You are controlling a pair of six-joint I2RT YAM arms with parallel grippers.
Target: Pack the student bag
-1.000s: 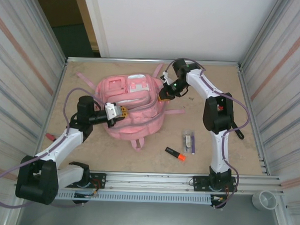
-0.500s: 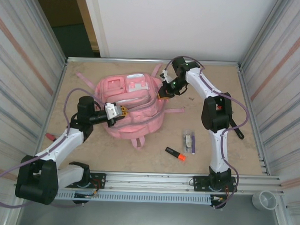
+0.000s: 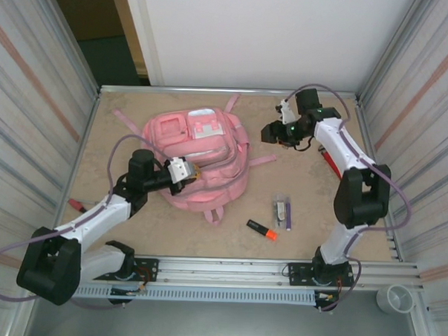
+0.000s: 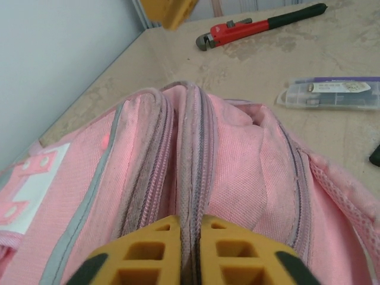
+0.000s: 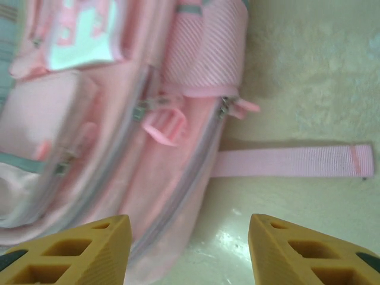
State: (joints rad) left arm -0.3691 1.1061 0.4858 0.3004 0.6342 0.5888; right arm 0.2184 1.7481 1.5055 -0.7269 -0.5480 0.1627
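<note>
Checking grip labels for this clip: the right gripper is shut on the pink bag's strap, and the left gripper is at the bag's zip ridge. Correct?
No: the right gripper stands open, holding nothing; the strap lies free on the table beside the student bag, as the right wrist view shows. The left gripper is at the zip ridge, as stated.

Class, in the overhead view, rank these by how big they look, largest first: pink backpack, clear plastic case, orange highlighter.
1. pink backpack, by far
2. clear plastic case
3. orange highlighter, about as long as the case but slimmer, so it's close
</note>
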